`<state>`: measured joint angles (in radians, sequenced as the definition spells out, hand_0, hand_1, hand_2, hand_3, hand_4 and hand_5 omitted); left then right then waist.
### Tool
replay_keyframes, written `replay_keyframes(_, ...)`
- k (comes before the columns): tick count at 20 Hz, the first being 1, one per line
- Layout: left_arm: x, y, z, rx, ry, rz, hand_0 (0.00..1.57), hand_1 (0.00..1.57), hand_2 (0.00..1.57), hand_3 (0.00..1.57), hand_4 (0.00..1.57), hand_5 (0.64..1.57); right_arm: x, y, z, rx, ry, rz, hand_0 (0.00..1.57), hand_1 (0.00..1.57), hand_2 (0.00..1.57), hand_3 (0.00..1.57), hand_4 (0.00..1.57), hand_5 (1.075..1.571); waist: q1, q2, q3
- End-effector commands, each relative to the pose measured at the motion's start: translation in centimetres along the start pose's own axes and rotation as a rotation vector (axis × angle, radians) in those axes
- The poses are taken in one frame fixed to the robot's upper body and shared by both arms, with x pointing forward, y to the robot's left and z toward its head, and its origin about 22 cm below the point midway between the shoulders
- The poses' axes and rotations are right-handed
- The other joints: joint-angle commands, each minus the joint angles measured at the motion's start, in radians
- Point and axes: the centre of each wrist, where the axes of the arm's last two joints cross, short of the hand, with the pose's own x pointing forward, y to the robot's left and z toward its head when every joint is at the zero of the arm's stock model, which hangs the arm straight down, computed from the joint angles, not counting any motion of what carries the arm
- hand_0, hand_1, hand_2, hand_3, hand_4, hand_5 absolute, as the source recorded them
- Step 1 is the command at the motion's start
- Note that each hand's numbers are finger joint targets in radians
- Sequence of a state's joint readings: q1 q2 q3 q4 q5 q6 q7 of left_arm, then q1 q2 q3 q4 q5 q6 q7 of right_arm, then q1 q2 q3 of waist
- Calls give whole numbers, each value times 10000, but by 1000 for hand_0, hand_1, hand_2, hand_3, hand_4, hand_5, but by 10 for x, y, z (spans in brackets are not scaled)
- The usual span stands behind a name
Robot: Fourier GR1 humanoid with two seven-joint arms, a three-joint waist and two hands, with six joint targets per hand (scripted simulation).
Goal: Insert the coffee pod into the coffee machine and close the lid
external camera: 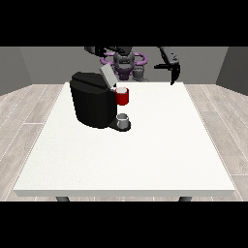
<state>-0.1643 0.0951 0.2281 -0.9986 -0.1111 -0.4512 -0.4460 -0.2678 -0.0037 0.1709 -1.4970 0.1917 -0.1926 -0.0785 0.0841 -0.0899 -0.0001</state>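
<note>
My boxy matte-black coffee machine (92,104) stands on the smooth white table (145,155), its flat grey lid (106,73) tilted up. A round silvery cup (124,119) sits on its base. The pod, possibly seated in the red holder (122,96), I can't make out. My hand at the view's right (173,70) hangs with straight fingers; the hand at the view's left (99,50) hovers above the lid, fingers unclear

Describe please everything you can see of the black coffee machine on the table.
The coffee machine is a bulky black body with a matte look, standing upright on the white table, left of its middle and toward the robot's side. Its grey lid is raised and tilted. A red part sits at its front, and below it a small grey cup stands on the dark base. No hand touches the machine.
</note>
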Motion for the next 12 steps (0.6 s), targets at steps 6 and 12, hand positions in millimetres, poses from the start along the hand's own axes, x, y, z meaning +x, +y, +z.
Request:
replay_keyframes(6,26,-28,-3,-805,-889,-410,0,0,0,0,317,1571,-22,-28,-32,-843,303,491,0,0,0,0,350,1571,715,700,5)
replay_keyframes(12,24,-3,21,-190,-1079,-498,0,0,0,0,376,1571,-35,-47,-37,-1095,318,455,0,0,0,0,389,1571,427,1021,3)
